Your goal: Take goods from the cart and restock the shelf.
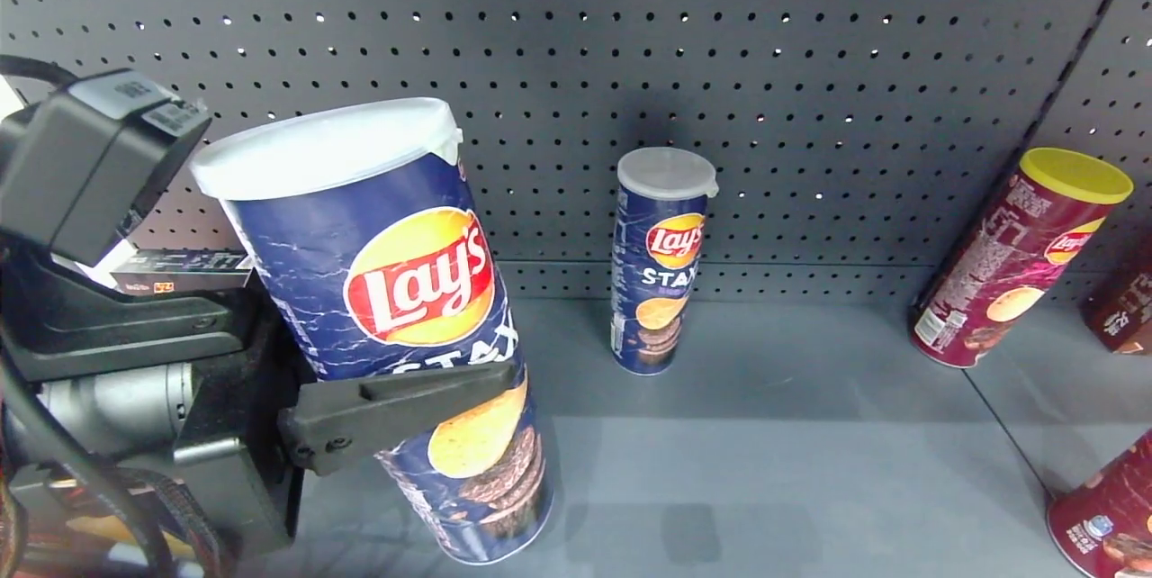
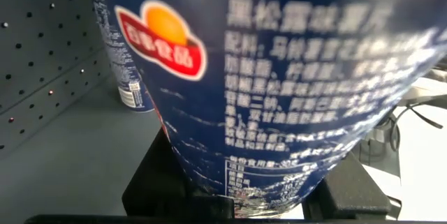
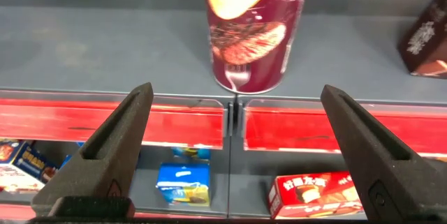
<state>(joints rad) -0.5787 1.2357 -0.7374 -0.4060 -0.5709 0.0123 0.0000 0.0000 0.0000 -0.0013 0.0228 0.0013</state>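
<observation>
Left gripper point(image 1: 450, 393): clamping blue chip can point(image 1: 378, 290), which is leaning over shelf point(image 1: 765, 452), near left. Right gripper point(image 3: 234, 168): gaping empty near maroon can point(image 3: 251, 35). Risk: released aslant, toppling toward standing blue can point(image 1: 661, 263).

Left gripper point(image 1: 423, 398) jaws clamping blue can point(image 1: 360, 245), probably mid-height, right gripper point(image 3: 237, 97) jaws apart

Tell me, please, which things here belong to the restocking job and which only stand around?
Job:
blue can in the left claw
grey shelf
second blue can standing at its back

Just standing about:
maroon can with yellow lid
pegboard wall
snack boxes below
</observation>
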